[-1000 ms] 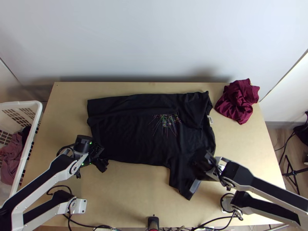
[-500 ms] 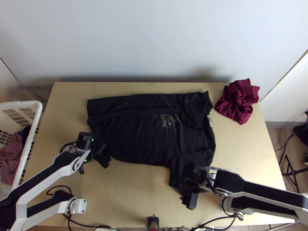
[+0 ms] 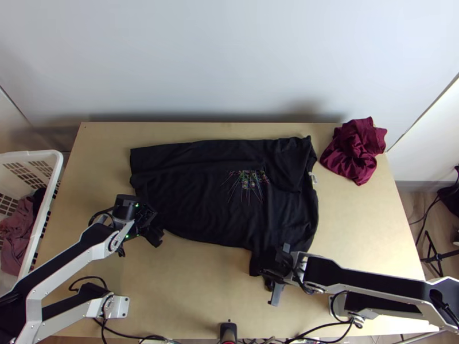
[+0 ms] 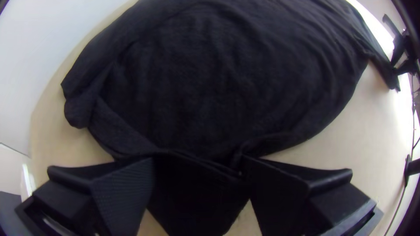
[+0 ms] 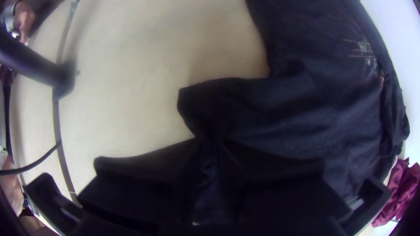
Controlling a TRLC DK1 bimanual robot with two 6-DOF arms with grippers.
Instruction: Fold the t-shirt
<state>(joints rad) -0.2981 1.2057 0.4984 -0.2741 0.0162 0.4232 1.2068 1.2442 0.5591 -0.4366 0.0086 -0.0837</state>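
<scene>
1. A white basket (image 3: 59, 166) stands at the tabletop's (image 3: 195, 281) left side, with pink cloth (image 3: 17, 235) and some dark cloth inside.
2. The left end effector (image 3: 154, 225) is at the near left corner of the shirt (image 3: 201, 200). It is released: its two fingers stand well apart, and a part of the shirt's hem end lies between them in the left wrist view.
3. The shirt, black, lies across the middle of the tabletop, its hem end to the left and its collar to the right. It is mostly spread, with a long fold along the far side and the far sleeve area layered over itself. Thin coloured lines of a print (image 3: 248, 180) show right of its middle.
4. The right end effector (image 3: 269, 274) is at the near sleeve, clenched on it; the black cloth gathers into creases between its fingers.
5. A small pale tag (image 3: 313, 178) shows at the collar.
6. Wine-red cloth (image 3: 356, 150) lies bunched at the far right corner, near the collar.
</scene>
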